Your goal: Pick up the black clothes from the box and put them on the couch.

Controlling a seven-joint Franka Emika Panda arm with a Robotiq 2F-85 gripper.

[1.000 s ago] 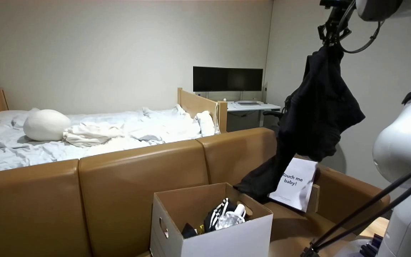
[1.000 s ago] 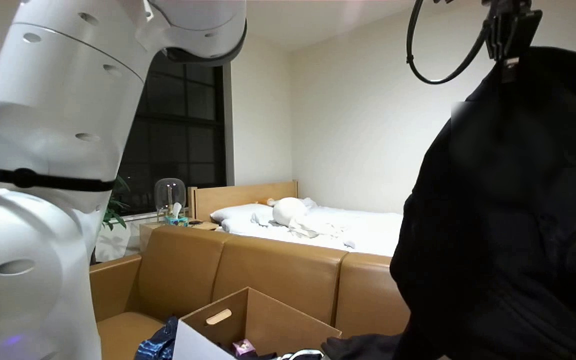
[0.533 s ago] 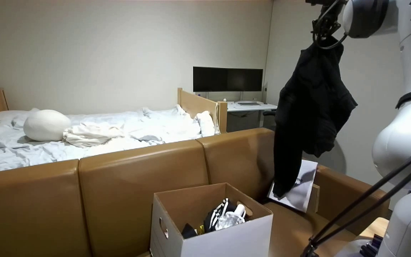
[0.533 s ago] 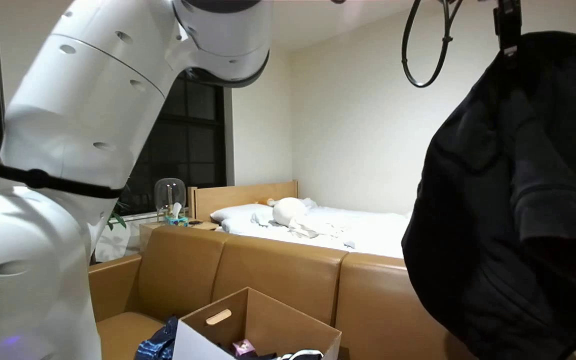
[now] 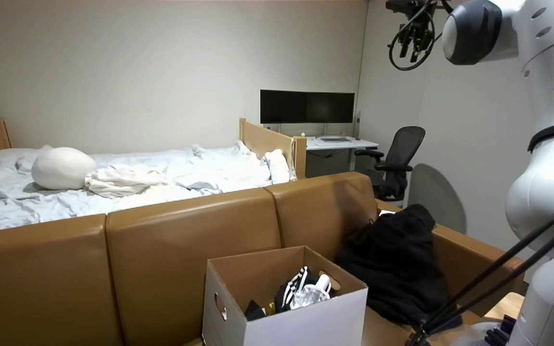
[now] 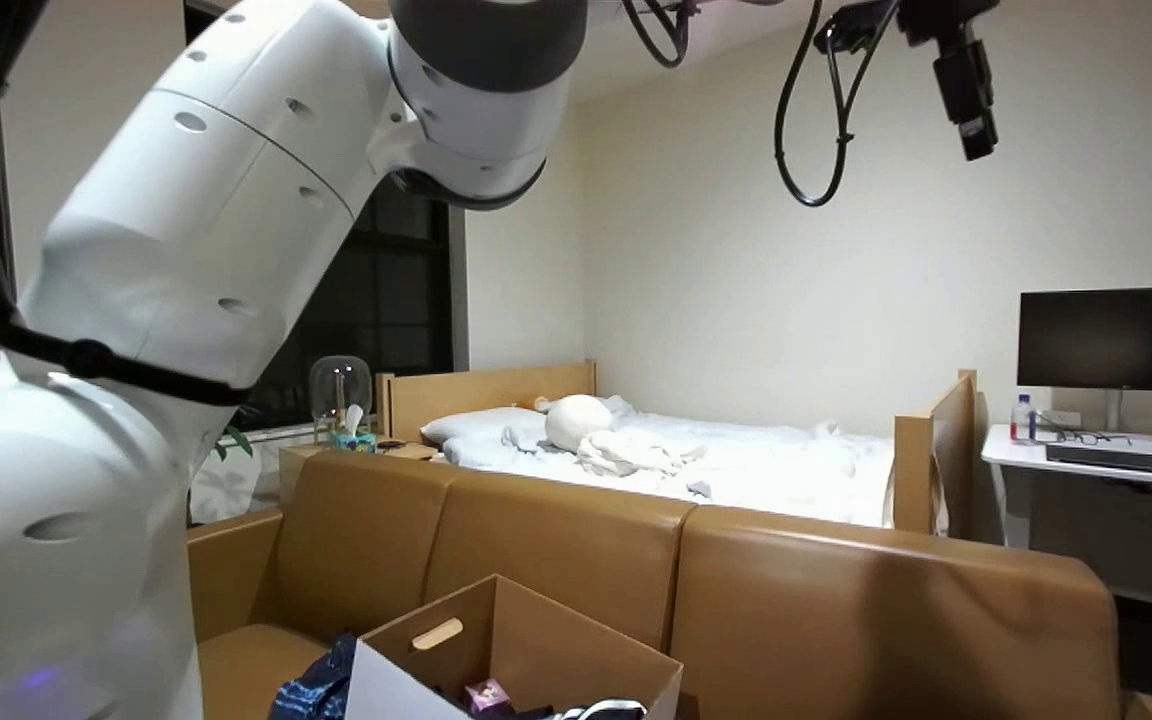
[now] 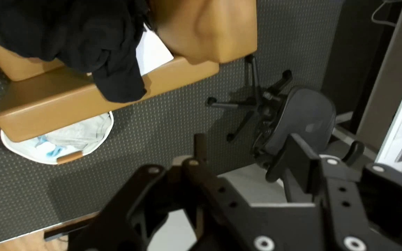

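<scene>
Holding bent white arm (image 6: 186, 225) high w/ black 2-finger gripper (image 5: 409, 54) dwn, released, well apart fr. crumpled black fabric clothes (image 5: 395, 262).

The walls (image 5: 171, 67) are evenly lit; soft shadows fall on the couch (image 5: 193, 235) in both exterior views, and a rounded one lies beside the chair (image 5: 404, 144); bedding (image 6: 776, 475) is nearly washed out in an exterior view; the window (image 6: 401, 300) is dark; a faint violet glow shows low on the arm (image 6: 206, 200); the black clothes (image 5: 395, 264) show little fold detail; in the wrist view the gripper (image 7: 250, 150) is blurred, and shadow crosses the carpet (image 7: 173, 122).
</scene>
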